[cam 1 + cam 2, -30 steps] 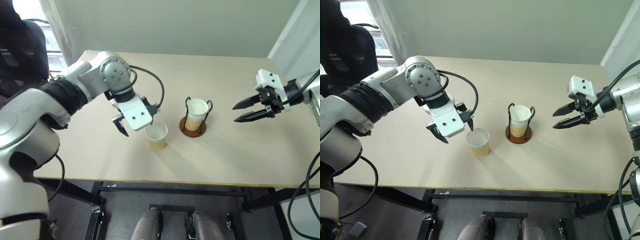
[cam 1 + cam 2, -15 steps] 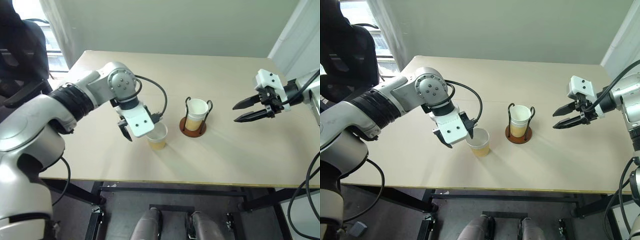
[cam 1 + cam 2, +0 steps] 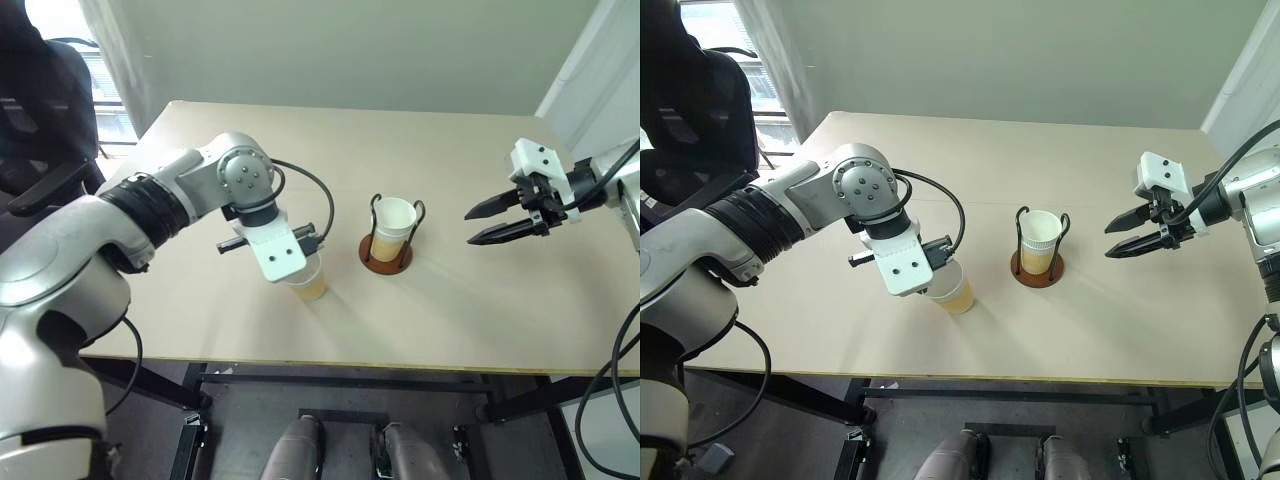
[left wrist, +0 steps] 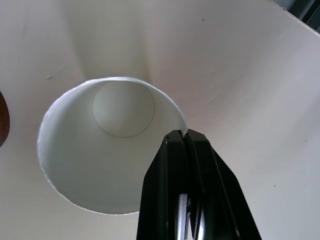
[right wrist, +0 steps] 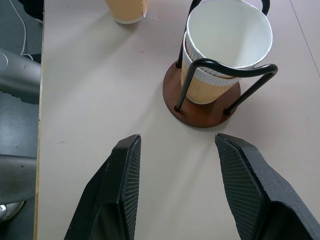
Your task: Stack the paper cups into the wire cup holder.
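Paper cup (image 3: 311, 284) (half hidden) pinched by left end effector (image 4: 186, 142).

So the worktop (image 3: 480, 180) is a plain beige slab with a lighter strip along its front edge, sitting on a black metal frame (image 3: 340, 385) you can see underneath. Behind it there's a bare pale greenish wall (image 3: 350, 50). Off in the far left corner a black office chair (image 3: 690, 110) sits by a bright window (image 3: 725, 35), with a light curtain (image 3: 770, 50) hanging just beside it. Dark grey floor (image 3: 790, 440) below, and a cable runs down there too.
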